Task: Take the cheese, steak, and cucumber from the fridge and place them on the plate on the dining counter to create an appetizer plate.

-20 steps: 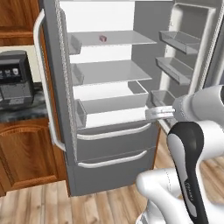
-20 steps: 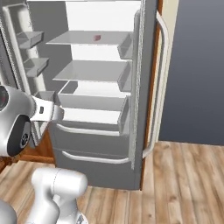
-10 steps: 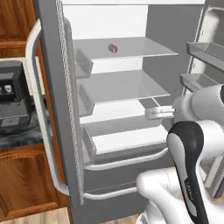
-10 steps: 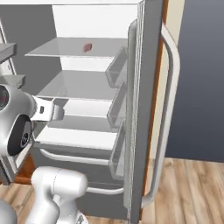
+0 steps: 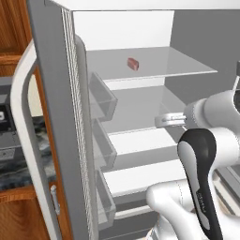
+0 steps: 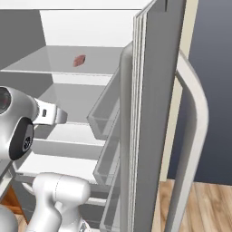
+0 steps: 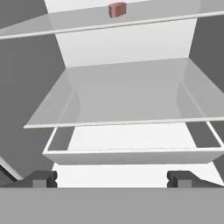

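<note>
Since the earlier frame our base has driven closer, so the open fridge (image 5: 140, 93) now looms large; the scene's shift is the cameras' doing. We are at the first step, reaching in for food, with nothing yet taken. The steak (image 5: 133, 63) lies on the fridge's upper shelf, toward the back, and shows in the hand view high above our line of sight. Our gripper (image 7: 112, 178) stands wide and empty at the level of the middle shelf, well below the steak. Next, we judge, the gripper must rise to the upper shelf and travel deeper.
</note>
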